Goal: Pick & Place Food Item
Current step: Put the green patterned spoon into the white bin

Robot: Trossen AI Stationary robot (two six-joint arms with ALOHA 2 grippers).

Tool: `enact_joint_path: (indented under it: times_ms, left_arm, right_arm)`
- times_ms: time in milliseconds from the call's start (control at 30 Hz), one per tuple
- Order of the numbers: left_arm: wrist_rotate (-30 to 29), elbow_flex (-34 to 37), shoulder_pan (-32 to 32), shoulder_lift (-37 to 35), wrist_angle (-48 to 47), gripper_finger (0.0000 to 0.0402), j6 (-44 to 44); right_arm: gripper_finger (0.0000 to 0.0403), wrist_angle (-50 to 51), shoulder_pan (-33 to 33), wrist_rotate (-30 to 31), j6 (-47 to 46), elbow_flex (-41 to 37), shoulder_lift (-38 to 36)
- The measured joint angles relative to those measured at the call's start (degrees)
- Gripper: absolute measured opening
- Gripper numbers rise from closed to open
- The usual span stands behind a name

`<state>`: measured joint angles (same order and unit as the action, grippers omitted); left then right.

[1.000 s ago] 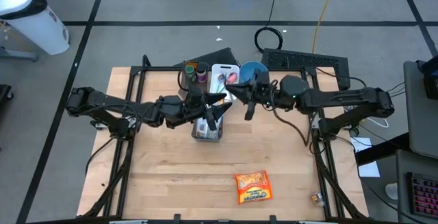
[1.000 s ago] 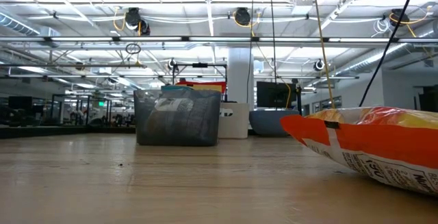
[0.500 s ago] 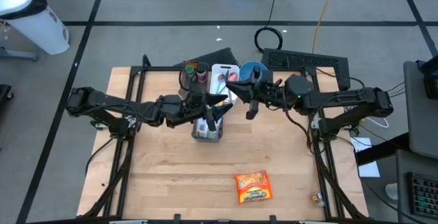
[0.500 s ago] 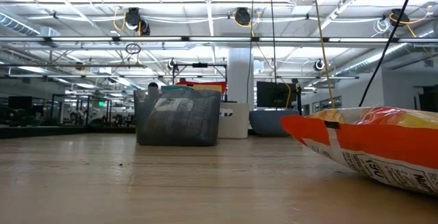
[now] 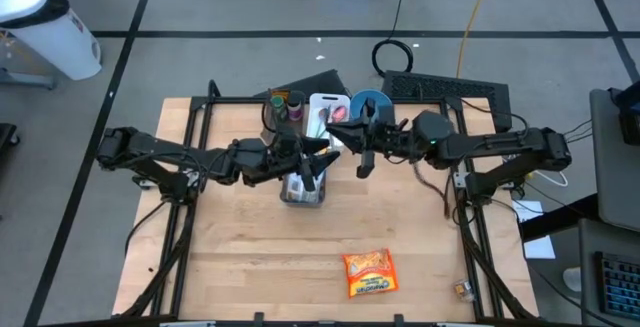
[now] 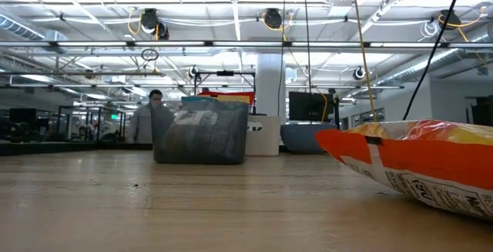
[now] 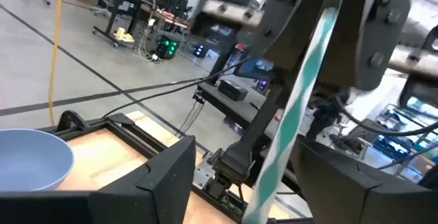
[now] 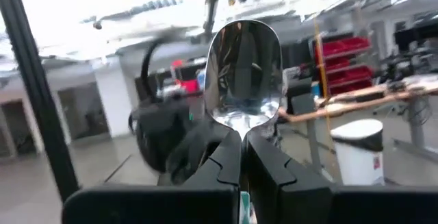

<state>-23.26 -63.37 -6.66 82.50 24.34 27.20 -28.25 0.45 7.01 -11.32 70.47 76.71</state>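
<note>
The food item, an orange snack bag (image 5: 368, 272) (image 6: 416, 163), lies flat near the table's near edge, away from both arms. Both grippers hover high over the far middle of the table. My right gripper (image 5: 363, 145) (image 8: 243, 138) is shut on a shiny metal spoon (image 8: 243, 73). My left gripper (image 5: 318, 159) (image 7: 246, 157) faces it, open, above a grey basket (image 5: 303, 189) (image 6: 200, 132). In the left wrist view a teal-and-white striped rod (image 7: 294, 107) stands between the left fingers, touching neither; whether it is the spoon's handle I cannot tell. My right gripper pinches the spoon's neck (image 8: 243, 129), just below its bowl, between its two fingers. The spoon stands crosswise to the fingers, and its bowl sticks up above the fingertips, tilted upward. It is lifted clear of the table.
At the table's far edge stand a blue bowl (image 5: 368, 102) (image 7: 31, 162), a white board (image 5: 323, 112) and small jars (image 5: 283, 102). A keyboard (image 5: 445, 89) lies beyond the table. A person (image 6: 154, 117) stands in the room behind the basket. Bare wood surrounds the snack bag.
My right gripper has tipped its fingers a little upward with the spoon, staying where it was. A person has come into sight in the room behind the grey basket.
</note>
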Motion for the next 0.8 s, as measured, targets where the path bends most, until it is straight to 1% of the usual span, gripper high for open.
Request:
enact_joint_path:
  times_ms: [67,233,367,667,800]
  left_arm:
    - [0.9,0.0,0.0,0.0,0.0,0.0214,0.0]
    - [1.4,0.0,0.0,0.0,0.0,0.0150,-0.1]
    - [2.8,0.0,0.0,0.0,0.0,0.0109,-0.2]
    - [3.3,0.0,-0.1,0.0,-0.2,0.0047,-0.8]
    - [3.3,0.0,-0.1,0.0,-0.2,0.0036,-1.0]
  right_arm:
    - [0.0000,-0.7,0.0,-1.3,-0.7,0.0,0.7]
    - [0.0000,-1.0,0.0,-1.3,-1.3,0.0,1.7]
    - [0.0000,-1.7,-0.1,-1.3,-1.1,0.0,1.4]
    - [0.0000,-1.3,-0.4,-1.1,-1.3,0.0,1.5]
    - [0.0000,-1.2,-0.4,-0.9,-1.3,0.0,1.5]
